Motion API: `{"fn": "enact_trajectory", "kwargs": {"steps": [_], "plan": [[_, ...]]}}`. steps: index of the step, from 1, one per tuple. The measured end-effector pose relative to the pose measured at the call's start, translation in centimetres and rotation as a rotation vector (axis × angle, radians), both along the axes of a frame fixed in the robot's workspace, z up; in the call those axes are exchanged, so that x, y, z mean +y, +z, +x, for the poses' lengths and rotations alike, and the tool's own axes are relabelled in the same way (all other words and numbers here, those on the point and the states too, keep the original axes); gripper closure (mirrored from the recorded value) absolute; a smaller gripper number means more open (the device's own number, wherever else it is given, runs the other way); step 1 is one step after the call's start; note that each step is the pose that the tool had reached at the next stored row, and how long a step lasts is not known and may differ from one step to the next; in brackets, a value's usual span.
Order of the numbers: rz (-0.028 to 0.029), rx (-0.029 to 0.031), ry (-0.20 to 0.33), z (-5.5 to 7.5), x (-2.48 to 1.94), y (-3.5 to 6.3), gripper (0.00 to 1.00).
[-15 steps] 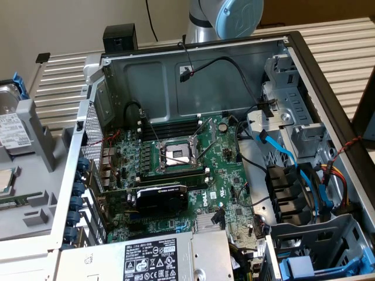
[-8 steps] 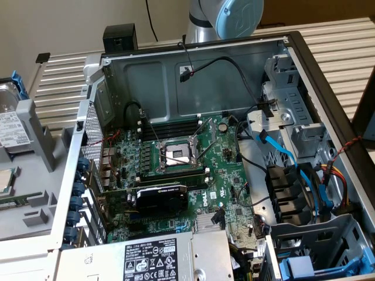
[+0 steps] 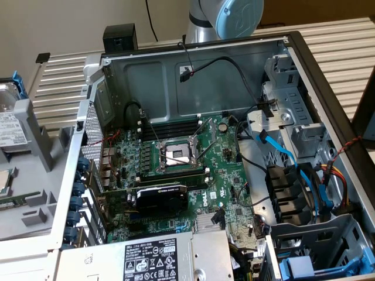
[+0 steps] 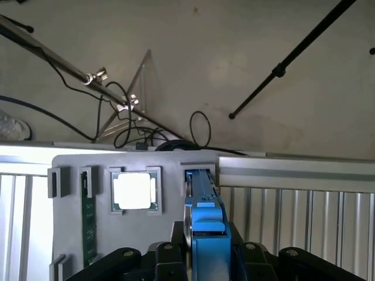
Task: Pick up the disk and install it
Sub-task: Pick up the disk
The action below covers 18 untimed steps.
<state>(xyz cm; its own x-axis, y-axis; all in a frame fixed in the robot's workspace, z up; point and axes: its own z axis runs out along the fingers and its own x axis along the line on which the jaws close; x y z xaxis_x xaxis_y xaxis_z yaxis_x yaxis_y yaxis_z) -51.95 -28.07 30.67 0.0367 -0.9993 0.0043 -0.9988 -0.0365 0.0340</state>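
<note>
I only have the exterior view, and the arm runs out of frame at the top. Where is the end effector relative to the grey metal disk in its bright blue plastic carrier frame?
Observer: The black end effector is right at the near end of the disk.
Operator: Is the disk out of its holder?
Observer: No. It stands on edge, with its far end in a slot of the flat grey plastic holder tray.
Operator: What sits beside that slot?
Observer: A square silver processor chip lies flat in the neighbouring pocket, with a green memory stick beyond it.
</note>
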Motion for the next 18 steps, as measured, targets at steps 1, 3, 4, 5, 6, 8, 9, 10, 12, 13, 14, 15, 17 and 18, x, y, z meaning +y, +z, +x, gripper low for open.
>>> {"fn": "enact_trajectory", "kwargs": {"steps": [1,3,4,5,6,8,9,10,12,13,14,15,17,18], "plan": [[-0.0009,-0.0001,0.000,0.0,0.00,0.02,0.63],[-0.0033,0.0001,0.000,0.0,0.00,0.04,0.63],[-0.0044,0.0001,0.000,0.0,0.00,0.05,0.63],[-0.0056,0.0001,0.000,0.0,0.00,0.07,0.63],[-0.0069,0.0007,0.000,0.0,0.00,0.14,0.63],[-0.0096,0.0003,0.000,0.0,0.00,0.27,0.63],[-0.0110,0.0002,0.000,0.0,0.00,0.34,0.63],[-0.0127,0.0002,0.000,-0.1,0.00,0.42,0.63],[-0.0161,0.0002,0.000,-0.1,0.00,0.61,0.63],[-0.0179,0.0001,0.000,-0.1,0.00,0.70,0.63],[-0.0197,0.0001,0.000,-0.1,0.00,0.79,0.63],[-0.0217,0.0002,0.000,-0.1,0.01,0.88,0.63],[-0.0258,0.0000,0.000,-0.2,0.00,1.01,0.63],[-0.0280,0.0002,0.000,-0.2,0.01,1.10,0.63]]}}
